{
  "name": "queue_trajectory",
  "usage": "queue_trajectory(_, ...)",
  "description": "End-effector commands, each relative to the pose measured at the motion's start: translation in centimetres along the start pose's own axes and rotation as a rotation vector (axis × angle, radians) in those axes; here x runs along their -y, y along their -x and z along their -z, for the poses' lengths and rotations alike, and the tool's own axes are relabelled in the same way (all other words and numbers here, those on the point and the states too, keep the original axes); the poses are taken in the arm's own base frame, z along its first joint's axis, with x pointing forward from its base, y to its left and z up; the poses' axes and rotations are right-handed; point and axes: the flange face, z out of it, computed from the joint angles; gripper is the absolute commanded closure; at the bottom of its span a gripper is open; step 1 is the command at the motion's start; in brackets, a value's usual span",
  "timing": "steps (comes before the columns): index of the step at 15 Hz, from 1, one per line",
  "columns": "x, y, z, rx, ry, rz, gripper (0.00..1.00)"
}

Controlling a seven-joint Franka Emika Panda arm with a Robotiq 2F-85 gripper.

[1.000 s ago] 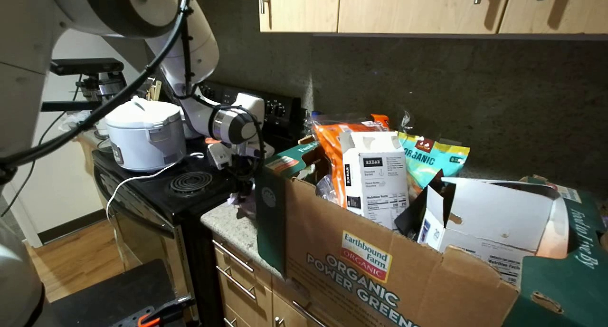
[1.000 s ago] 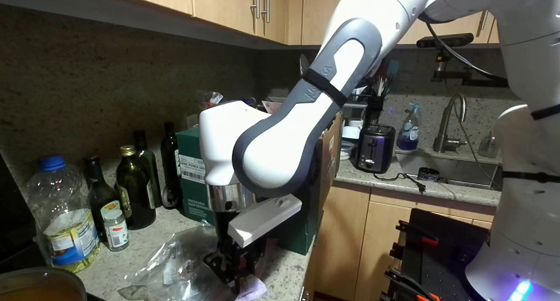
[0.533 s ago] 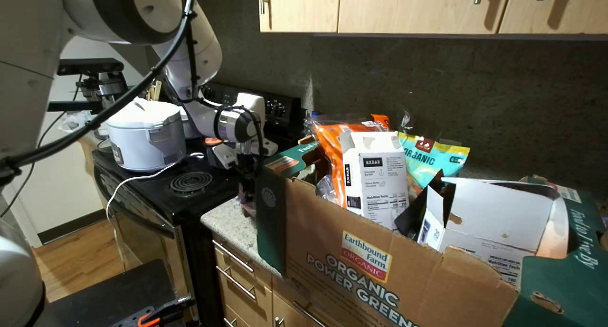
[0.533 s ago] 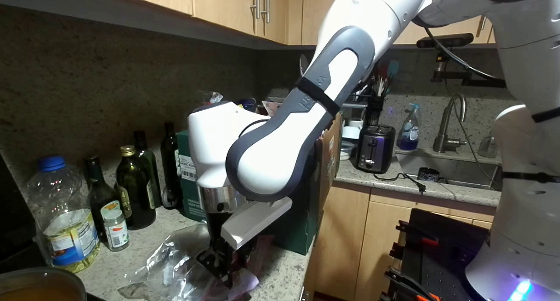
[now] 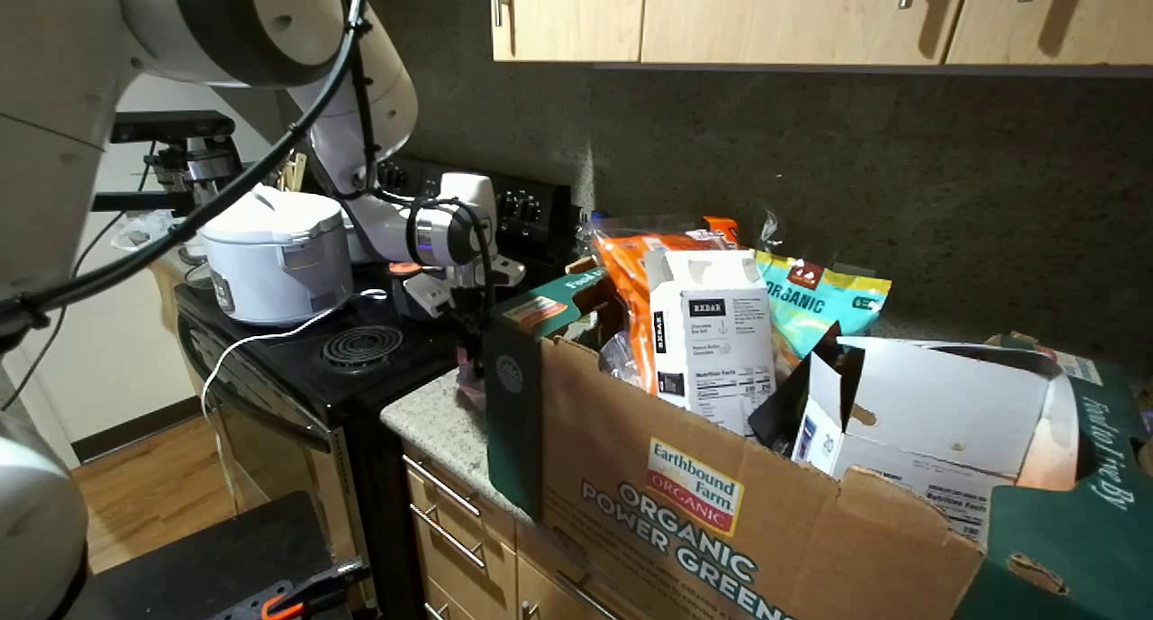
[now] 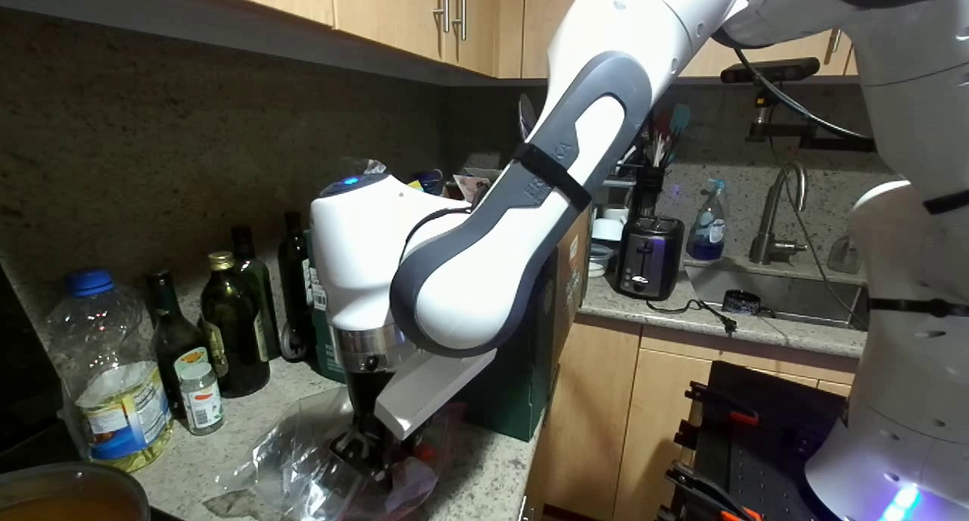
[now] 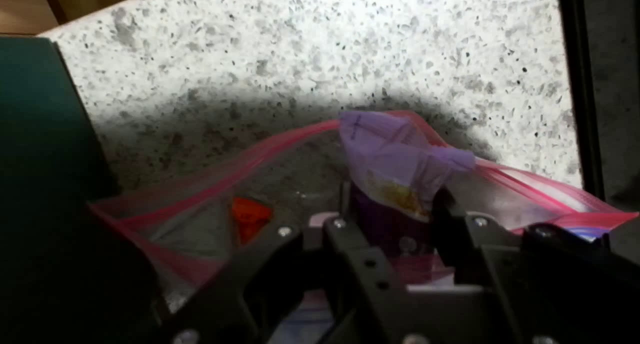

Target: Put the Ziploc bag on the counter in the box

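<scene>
Ziploc bag [image 7: 245, 171], pink mouth gaping, lies on the worktop [image 7: 320, 54] just beside the box [image 5: 621, 431], and our tool [image 7: 395, 196] is right at that mouth, seemingly pinching a purple packet [image 7: 385, 149]; whether any bag film is caught too, we can't tell! There's the danger: lift now, and perhaps only the packet rises, the bag slipping away for want of a hold. Then the crammed box, where that white carton [image 5: 716, 341] could tip the bag back out. The wrist view alone gives us the gaping zip clearly; an exterior view shows how full the box stands, while the wrist catches only its green end.
</scene>
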Motion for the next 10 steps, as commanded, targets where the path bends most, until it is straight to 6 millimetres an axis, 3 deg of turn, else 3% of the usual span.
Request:
queue_trajectory(1,0.7,-0.9,0.4,-0.081,0.019,0.009,0.88)
queue_trajectory(8,0.2,-1.4,-3.9,-0.185,0.084,0.018,0.88)
queue_trajectory(10,0.4,-1.5,-4.3,-0.212,0.093,0.016,0.88)
